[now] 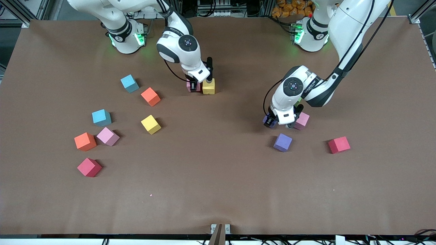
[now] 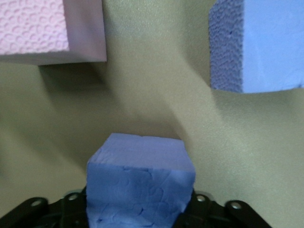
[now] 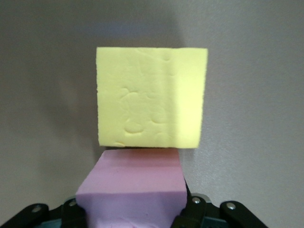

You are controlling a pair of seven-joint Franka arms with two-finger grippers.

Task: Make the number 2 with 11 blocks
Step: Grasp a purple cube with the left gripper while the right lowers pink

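My right gripper (image 1: 194, 85) is shut on a pink block (image 3: 133, 190) down at the table, and that block touches a yellow block (image 1: 208, 86) beside it. My left gripper (image 1: 270, 121) is closing on a purple block (image 2: 141, 180), low over the table beside a second pink block (image 1: 301, 120). Nearer the front camera lie another purple block (image 1: 282, 142) and a red block (image 1: 339, 145). Toward the right arm's end lie loose blocks: orange (image 1: 150, 96), yellow (image 1: 151, 124), pink (image 1: 108, 136), orange (image 1: 85, 141) and red (image 1: 89, 167).
Two light-blue cubes (image 1: 129, 83) (image 1: 101, 117) sit among the loose blocks toward the right arm's end. The brown table (image 1: 218, 177) stretches bare between the two clusters and toward the front edge.
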